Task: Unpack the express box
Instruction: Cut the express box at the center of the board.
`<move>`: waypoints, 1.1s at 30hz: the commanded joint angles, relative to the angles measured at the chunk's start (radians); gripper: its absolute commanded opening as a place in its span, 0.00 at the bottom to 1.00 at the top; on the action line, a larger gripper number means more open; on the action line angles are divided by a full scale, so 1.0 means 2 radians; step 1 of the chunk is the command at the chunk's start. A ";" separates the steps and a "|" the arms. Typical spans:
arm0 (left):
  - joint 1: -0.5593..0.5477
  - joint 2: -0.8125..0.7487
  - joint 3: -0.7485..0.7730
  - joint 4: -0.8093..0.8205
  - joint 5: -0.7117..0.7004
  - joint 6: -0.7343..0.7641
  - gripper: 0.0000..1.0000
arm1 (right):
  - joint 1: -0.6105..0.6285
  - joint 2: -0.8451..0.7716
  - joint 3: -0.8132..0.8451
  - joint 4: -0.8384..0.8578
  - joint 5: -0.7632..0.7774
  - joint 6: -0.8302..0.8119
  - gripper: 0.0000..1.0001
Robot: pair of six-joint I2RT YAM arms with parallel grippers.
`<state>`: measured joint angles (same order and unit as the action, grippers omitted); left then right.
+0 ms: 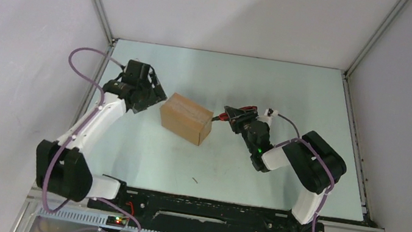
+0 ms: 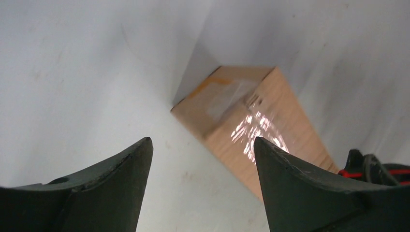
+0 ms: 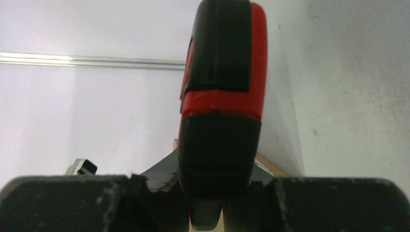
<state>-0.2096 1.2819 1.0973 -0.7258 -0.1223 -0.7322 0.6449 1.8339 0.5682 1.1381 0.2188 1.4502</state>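
The task looks barely begun: the box (image 1: 186, 118) sits closed a little left of the table's (image 1: 293, 92) middle, its flaps down and its tape unbroken as far as the left wrist view shows (the glare on the top hides some of the seam). Cutting the tape, folding back the flaps and taking out the contents all appear to be left. The left gripper (image 1: 156, 95) stands wide apart and empty just beside the box's left end, the box lying beyond its fingertips rather than between them. The right gripper (image 1: 246, 122) is clamped on the knife (image 3: 220, 96), which points at the box's right end; whether the knife touches the cardboard I cannot tell.
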 commanded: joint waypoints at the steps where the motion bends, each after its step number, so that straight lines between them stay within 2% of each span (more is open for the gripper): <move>1: 0.017 0.055 0.034 0.085 0.041 0.034 0.80 | 0.003 -0.020 0.017 0.020 0.029 -0.002 0.00; 3: 0.019 0.086 0.043 0.105 0.071 0.055 0.79 | 0.003 -0.020 0.022 0.018 0.029 -0.004 0.00; 8: 0.020 0.119 0.026 0.140 0.085 0.083 0.76 | 0.003 -0.019 0.030 0.017 0.031 -0.011 0.00; 11: 0.011 0.097 -0.009 0.161 0.107 0.066 0.75 | 0.003 -0.021 0.031 0.011 0.033 -0.017 0.00; 19: -0.019 0.024 -0.080 0.149 0.084 0.007 0.74 | 0.002 -0.013 0.033 0.017 0.034 -0.017 0.00; 26: -0.046 0.008 -0.082 0.121 0.069 -0.040 0.68 | 0.003 -0.022 0.036 0.012 0.038 -0.017 0.00; 33: -0.057 0.010 -0.077 0.098 0.063 -0.051 0.67 | -0.005 -0.021 0.039 0.011 0.042 -0.012 0.00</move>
<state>-0.3000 1.3235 0.9432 -0.5007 -0.0013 -0.7937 0.6373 1.8324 0.6025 1.1225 0.2790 1.4284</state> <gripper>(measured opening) 0.672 0.261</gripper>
